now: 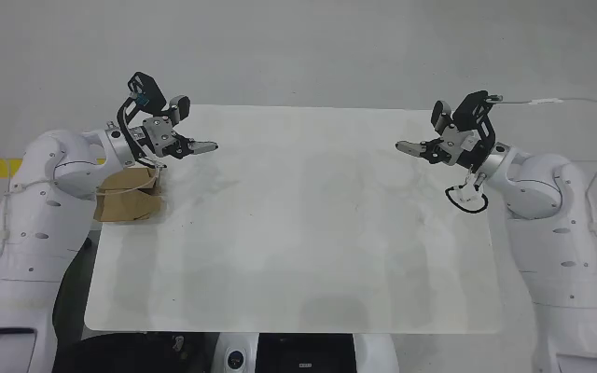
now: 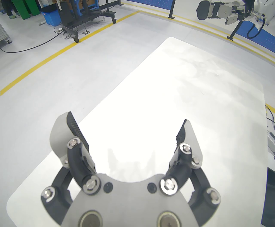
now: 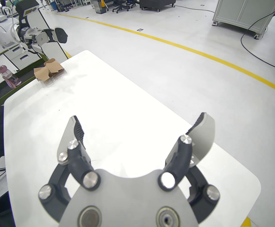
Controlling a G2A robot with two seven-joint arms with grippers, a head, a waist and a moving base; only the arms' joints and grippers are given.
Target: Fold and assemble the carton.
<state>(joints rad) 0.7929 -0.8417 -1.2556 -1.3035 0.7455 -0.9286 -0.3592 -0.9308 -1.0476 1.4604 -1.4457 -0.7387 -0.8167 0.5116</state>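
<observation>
carton: one, at table edge; left gripper, right gripper: two, spread.

Beyond the left hand we see a pale grey floor crossed by a yellow line, with a blue bin and a black wheeled stand farther off.

A white table with rounded corners is seen, and a brown cardboard carton, its flaps loosely raised, is set on it right at the left edge, near the far left corner
</observation>
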